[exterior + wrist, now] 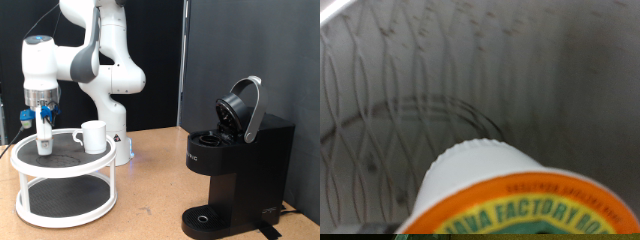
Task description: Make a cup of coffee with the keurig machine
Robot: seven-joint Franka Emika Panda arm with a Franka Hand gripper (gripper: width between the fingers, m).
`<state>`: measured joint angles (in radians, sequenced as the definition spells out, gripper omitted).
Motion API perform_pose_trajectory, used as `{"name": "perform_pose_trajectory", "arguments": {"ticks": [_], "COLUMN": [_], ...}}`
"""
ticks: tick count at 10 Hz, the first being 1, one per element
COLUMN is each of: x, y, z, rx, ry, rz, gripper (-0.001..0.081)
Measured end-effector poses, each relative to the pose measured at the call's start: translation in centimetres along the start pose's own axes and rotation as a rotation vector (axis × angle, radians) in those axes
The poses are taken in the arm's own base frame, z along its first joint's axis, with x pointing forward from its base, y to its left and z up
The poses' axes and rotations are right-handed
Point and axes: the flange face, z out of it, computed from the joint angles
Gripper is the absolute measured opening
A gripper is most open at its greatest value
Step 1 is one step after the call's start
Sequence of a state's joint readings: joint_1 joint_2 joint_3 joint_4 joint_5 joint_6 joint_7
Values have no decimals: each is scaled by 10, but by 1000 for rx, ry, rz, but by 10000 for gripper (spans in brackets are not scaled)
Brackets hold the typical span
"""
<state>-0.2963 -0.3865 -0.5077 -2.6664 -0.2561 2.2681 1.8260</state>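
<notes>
My gripper (44, 146) points straight down at the top tier of a white round two-tier shelf (20, 160) on the exterior view's left. Its fingers stand close together around a small white pod (44, 140). In the wrist view the pod (510, 195) fills the lower part of the picture, white with an orange and yellow printed top, just over the shelf's dark mesh surface; the fingers do not show there. The white cup (93, 136) stands on the same tier, to the exterior view's right of the gripper. The black keurig machine (235, 170) stands at the right with its lid (243, 108) raised.
The shelf's lower tier (65, 200) has a dark mat and nothing on it that I can see. The arm's base (118, 140) stands just behind the shelf. A dark panel stands behind the machine. Bare brown tabletop (150, 190) lies between shelf and machine.
</notes>
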Motion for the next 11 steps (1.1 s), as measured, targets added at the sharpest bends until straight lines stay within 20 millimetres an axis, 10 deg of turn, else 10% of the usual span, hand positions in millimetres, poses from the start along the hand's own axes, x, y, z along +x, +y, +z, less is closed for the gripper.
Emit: {"name": "perform_pose_trajectory", "arguments": {"ticks": [6,11], "x": [8,-35], "y": [0,14], "z": [-50,-89], "rx": [-100,-215], "ry": [-17,-172], "rz": [-21,-45], "gripper": [365,365]}}
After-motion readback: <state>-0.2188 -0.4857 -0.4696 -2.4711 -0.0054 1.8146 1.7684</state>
